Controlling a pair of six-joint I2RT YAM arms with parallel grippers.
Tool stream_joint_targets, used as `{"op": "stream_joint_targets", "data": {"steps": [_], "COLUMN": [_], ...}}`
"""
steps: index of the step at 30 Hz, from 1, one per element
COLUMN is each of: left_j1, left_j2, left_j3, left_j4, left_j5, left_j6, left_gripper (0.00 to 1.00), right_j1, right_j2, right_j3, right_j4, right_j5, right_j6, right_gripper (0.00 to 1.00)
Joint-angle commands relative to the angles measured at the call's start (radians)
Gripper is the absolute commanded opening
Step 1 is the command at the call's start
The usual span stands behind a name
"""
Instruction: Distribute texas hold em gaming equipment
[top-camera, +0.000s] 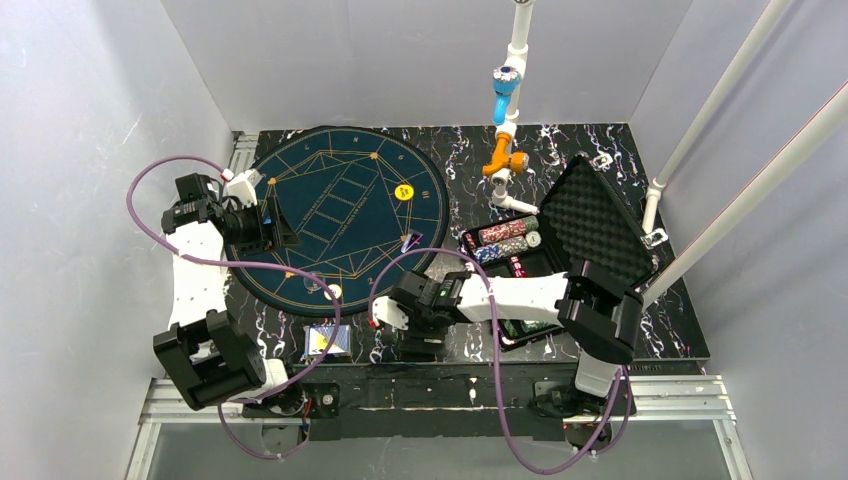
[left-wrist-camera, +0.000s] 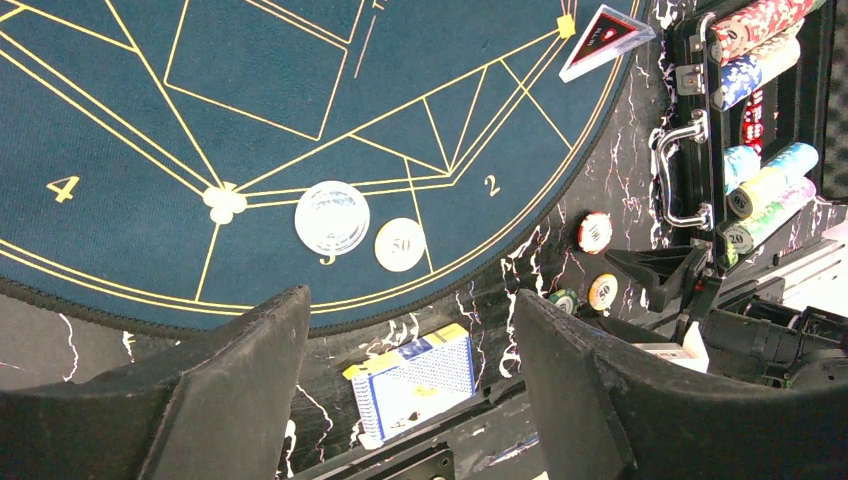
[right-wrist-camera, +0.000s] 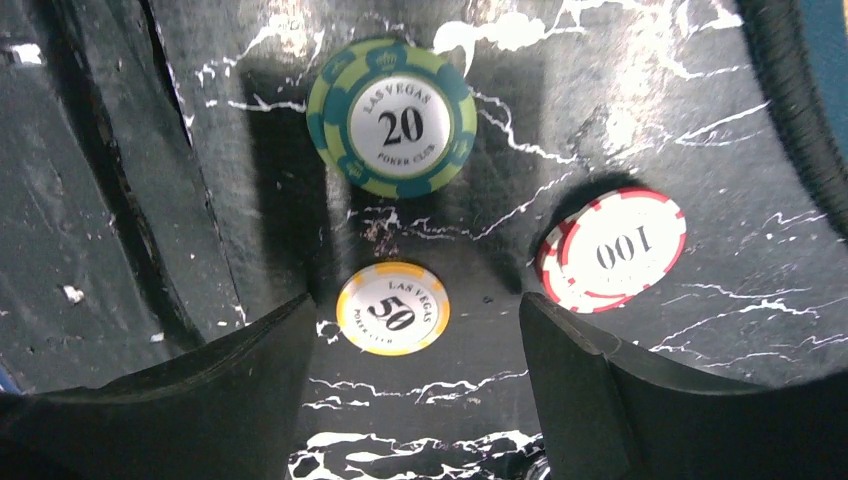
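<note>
Chips lie on the black marbled table under my right gripper (right-wrist-camera: 417, 305): a green "20" chip (right-wrist-camera: 392, 118), a yellow "50" chip (right-wrist-camera: 392, 308) and a small stack of red "100" chips (right-wrist-camera: 612, 250). The right gripper is open, low over the table, and the yellow chip lies flat just past its fingertips, untouched. My left gripper (left-wrist-camera: 410, 310) is open and empty, raised over the near edge of the round blue mat (left-wrist-camera: 300, 120). A white disc (left-wrist-camera: 332, 217) and a pale "50" chip (left-wrist-camera: 400, 244) rest on the mat. A blue-backed card deck (left-wrist-camera: 415, 382) lies at the table's front.
The open black case (top-camera: 600, 225) at the right holds rows of chips (top-camera: 508, 236). A yellow chip (top-camera: 404, 190) sits far on the mat. A triangular marker (left-wrist-camera: 605, 35) lies at the mat's edge. White pipes (top-camera: 512, 110) stand behind. The table's front rail (top-camera: 440, 395) is close.
</note>
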Motion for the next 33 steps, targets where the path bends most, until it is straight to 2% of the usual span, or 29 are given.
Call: {"op": "stream_joint_targets", "data": {"steps": [1,8,15,24,33], "left_j1": [0.003,0.003,0.002,0.003,0.002], "left_j2": [-0.033,-0.034,-0.031,-0.021,-0.02], "left_j3": [0.001,0.001,0.002,0.011,0.01], "left_j4": [-0.019,-0.018,-0.018,-0.018,-0.018], "left_j5": [0.032,0.032,0.033,0.037,0.033], "left_j6": [-0.001,0.0,0.0,0.0,0.001], "left_gripper": [0.73,0.73,0.73,0.73,0.73], "right_j1": [0.004,0.006,0.006,0.006,0.006], "right_j2": [0.037,0.081,0.064,0.067,0.1], "right_j3": [0.053,0.074,0.083,0.069,0.075], "right_j4": [0.009,-0.058,-0.119,-0.113,-0.102], "right_j5": [-0.007,-0.025,-0.027,-0.007,-0.007], "right_j6": [0.016,0.01,0.002,0.0,0.002], "right_gripper": [0.8,0.74,0.74,0.73,0.63]}}
